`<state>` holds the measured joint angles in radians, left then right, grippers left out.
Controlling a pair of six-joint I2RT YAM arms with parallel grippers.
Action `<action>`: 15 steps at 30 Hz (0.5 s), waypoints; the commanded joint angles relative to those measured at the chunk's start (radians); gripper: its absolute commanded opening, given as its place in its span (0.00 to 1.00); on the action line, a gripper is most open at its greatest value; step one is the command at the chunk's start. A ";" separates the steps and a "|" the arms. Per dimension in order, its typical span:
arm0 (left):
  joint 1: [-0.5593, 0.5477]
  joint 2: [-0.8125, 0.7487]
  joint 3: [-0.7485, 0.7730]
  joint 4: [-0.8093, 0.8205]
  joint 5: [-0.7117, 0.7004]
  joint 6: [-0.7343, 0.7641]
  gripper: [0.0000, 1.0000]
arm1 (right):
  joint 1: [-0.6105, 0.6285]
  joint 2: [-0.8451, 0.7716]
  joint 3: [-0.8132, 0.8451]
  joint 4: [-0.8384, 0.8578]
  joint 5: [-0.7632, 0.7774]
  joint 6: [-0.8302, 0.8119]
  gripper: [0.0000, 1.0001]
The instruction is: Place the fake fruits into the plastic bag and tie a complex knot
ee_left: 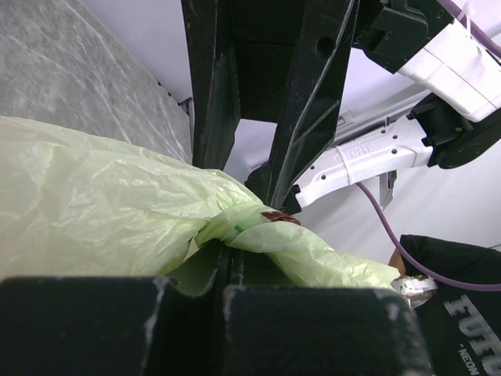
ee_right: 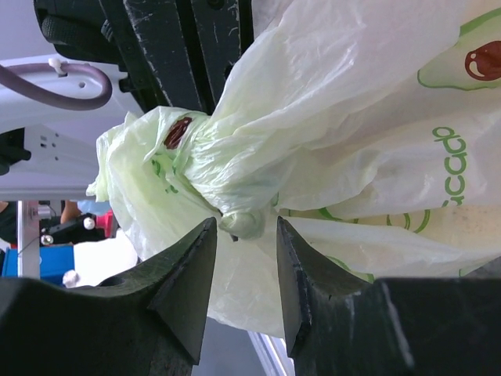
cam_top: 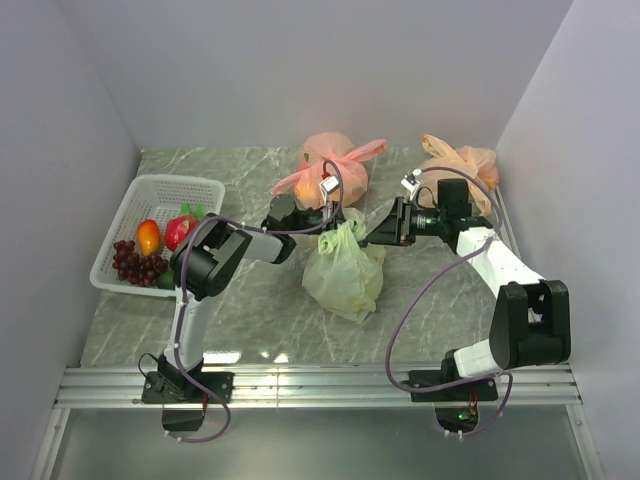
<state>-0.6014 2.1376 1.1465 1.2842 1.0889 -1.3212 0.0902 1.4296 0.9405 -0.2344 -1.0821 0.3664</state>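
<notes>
The left gripper [ee_left: 224, 272] is clamping fully shut on a twisted strand of the plastic bag [cam_top: 345, 275], pinching the pale-green film right at the neck. Facing it, the right gripper [ee_right: 246, 224] is standing about half open, its fingers [ee_right: 188, 274] straddling the knot [ee_right: 227, 192] with a sliver of gap showing on each side, so I'm reading it as gripping nothing yet.

The bag is slumping on the table [cam_top: 250, 320] between the two arms, its tied neck pointing up toward the grippers.

What I'm worrying about is the film. It is looking thin and crinkly, and if the arms are pulling apart while only a narrow strand is being held, it may stretch or tear at the pinch. The right fingers may also be closing on the knot's small nub alone, which could pop out sideways. A hard tug could drag the whole bag along too. Some fake fruits [cam_top: 150, 250] are sitting in the white basket [cam_top: 170, 190], outside the bag.
</notes>
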 commanded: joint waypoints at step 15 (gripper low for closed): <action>-0.014 -0.028 0.038 0.271 0.028 0.037 0.01 | 0.023 0.029 0.021 0.024 -0.039 -0.003 0.24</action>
<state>-0.6067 2.1380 1.1503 1.2800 1.1118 -1.3090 0.1020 1.4574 0.9413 -0.1951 -1.1065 0.3969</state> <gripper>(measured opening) 0.012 0.265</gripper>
